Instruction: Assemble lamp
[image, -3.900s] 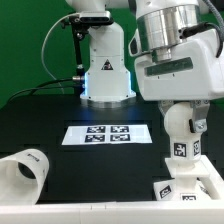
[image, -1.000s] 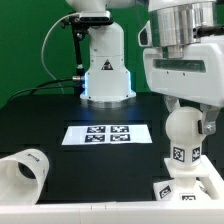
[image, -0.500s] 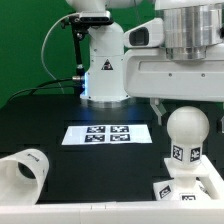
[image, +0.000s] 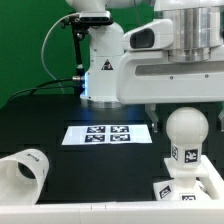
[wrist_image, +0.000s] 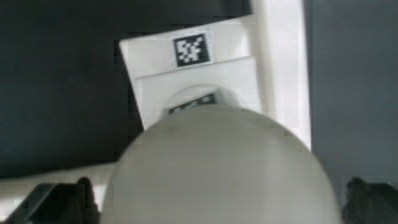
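Note:
The round-headed bulb stands upright in the blocky base at the front of the exterior view's right. My gripper is open above it, with a finger on each side of the bulb's head and a gap between fingers and bulb. In the wrist view the bulb's head fills the middle, the tagged base lies beyond it, and the gripper shows a dark fingertip at each lower corner. The tapered shade lies on its side at the front of the exterior view's left.
The marker board lies flat in the middle of the black table. The arm's own white pedestal stands behind it with cables. A white ledge runs along the table's front edge.
The gripper was partly open around the bulb's head. It has let go, opened wide and stayed at the level of the bulb's head. The bulb stays upright in the base.

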